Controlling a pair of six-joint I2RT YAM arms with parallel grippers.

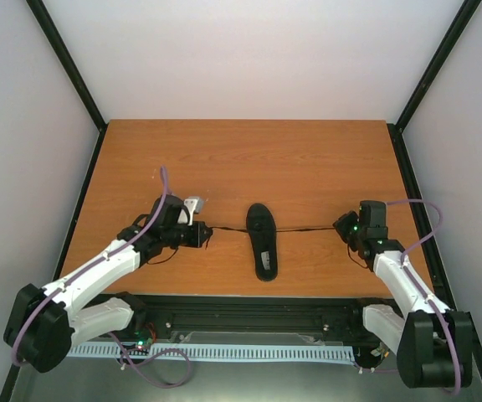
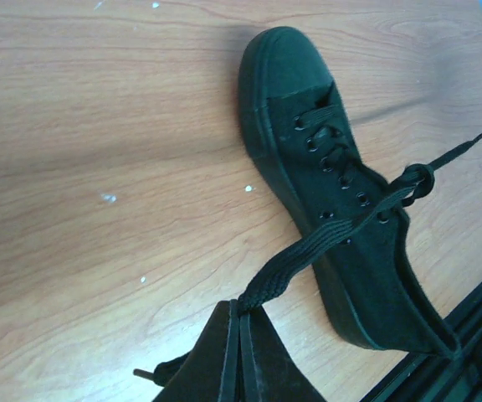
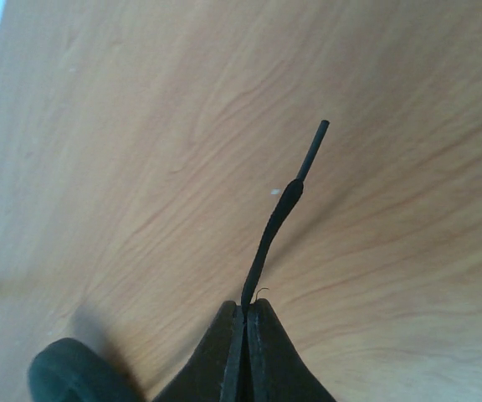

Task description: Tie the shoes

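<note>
With the laces (image 2: 308,249) pinched taut by the left gripper (image 1: 203,235) and right gripper (image 1: 342,226) either side of the shoe (image 1: 262,241), the shoe could be dragged sideways (or a lace end slipped free) if tension is applied unevenly.

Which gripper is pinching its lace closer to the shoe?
The left gripper: its taut stretch of thin black lace to the black low-top shoe is shorter than the stretch reaching the right gripper.

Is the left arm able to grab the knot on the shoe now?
Probably not yet: the left hand is shut on the lace, which is stretched tight. Nothing lies between it and the knot, but it would have to let go first.
</note>
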